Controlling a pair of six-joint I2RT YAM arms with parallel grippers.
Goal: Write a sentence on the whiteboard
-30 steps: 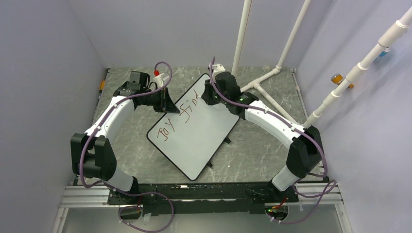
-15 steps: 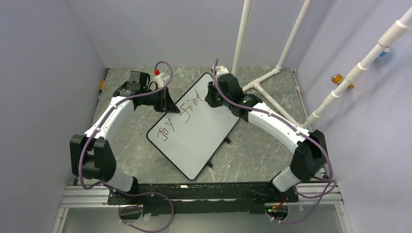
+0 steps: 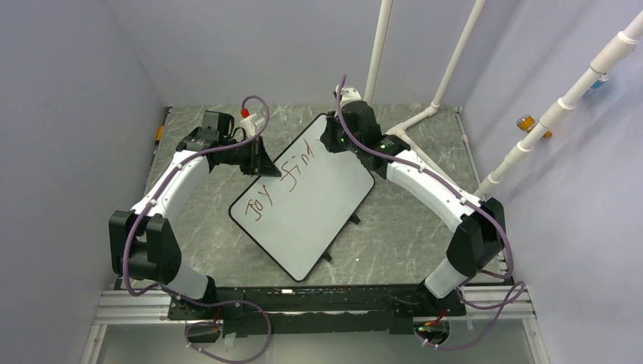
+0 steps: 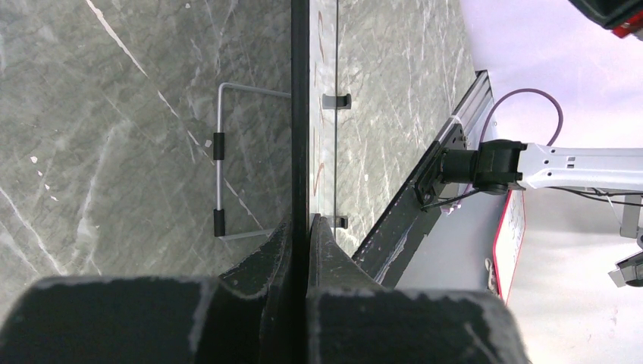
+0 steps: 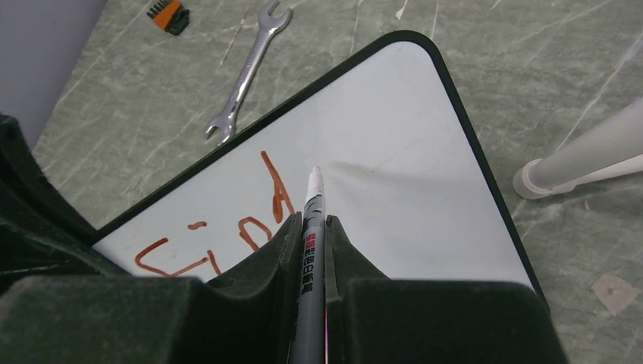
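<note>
Both sets of jaws were closed on something. The right jaws were clamped on a grey marker (image 5: 311, 243), and the left jaws were pinched on the far left edge of the whiteboard (image 3: 311, 205).

The whiteboard lay mid-counter, turned on a diagonal, with one rounded corner pointing far and another near. The sentence (image 3: 282, 182) so far read "Joy Find", in thin reddish-brown letters slanting along the board's far left side. The rest of the white surface was blank.

In the right wrist view the marker's tip sat just right of the "d" in "Find" (image 5: 227, 235), over bare board. Whether it touched the surface could not be told.

Writing seemed to be still under way, with more to come. The next move likely called for setting the tip on the blank area past the "d". It would need light, even pressure while the left jaws steadied the board.

On the grey marbled counter (image 3: 205, 227), far of the board, lay a steel wrench (image 5: 246, 72) and a small orange bit holder (image 5: 168, 14). White pipes (image 3: 379, 53) rose at the far right.
</note>
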